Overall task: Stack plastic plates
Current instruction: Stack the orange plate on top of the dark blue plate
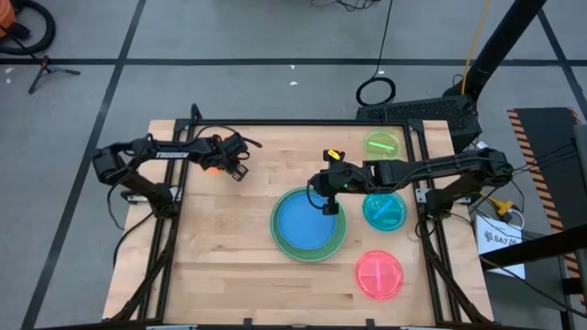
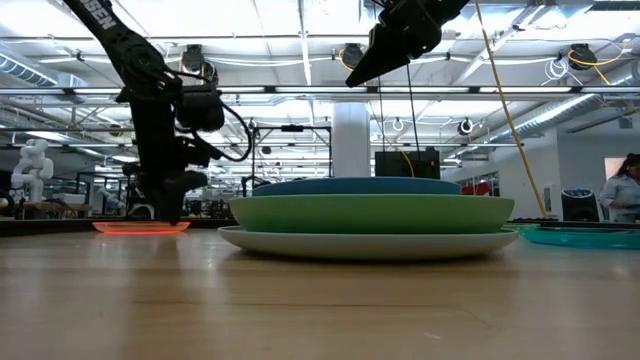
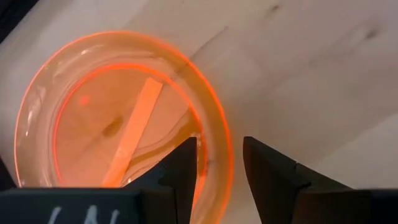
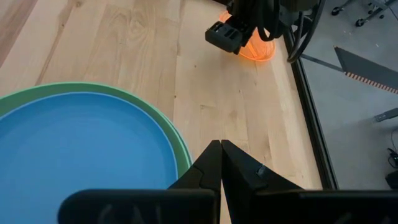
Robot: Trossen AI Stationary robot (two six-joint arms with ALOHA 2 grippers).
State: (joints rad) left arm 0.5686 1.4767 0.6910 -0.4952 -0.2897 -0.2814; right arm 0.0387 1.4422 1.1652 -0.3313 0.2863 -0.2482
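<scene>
A stack stands mid-table: a blue plate (image 1: 305,223) on a green plate (image 1: 341,240), and the low view shows a pale plate (image 2: 370,243) beneath them. The small orange plate (image 3: 93,118) lies flat near the far left. My left gripper (image 3: 221,165) is open and points down, its fingers on either side of that plate's rim. My right gripper (image 4: 221,158) is shut and empty. It hangs high above the stack's far right edge (image 1: 327,203). Lime (image 1: 383,144), teal (image 1: 384,211) and pink (image 1: 379,273) plates lie apart on the right. No rust-red plate shows. My left gripper comes from above at the orange plate's rim (image 3: 219,134), one finger (image 3: 183,168) inside the plate and one (image 3: 267,168) outside. Whether the fingers touch the rim I cannot tell. The plate lies flat on the table.
Bare wood lies at the near left of the table (image 1: 211,266) and between the orange plate and the stack. Black frame rails (image 1: 436,266) run along the table's sides. In the low view a person (image 2: 620,190) stands in the room far beyond the table.
</scene>
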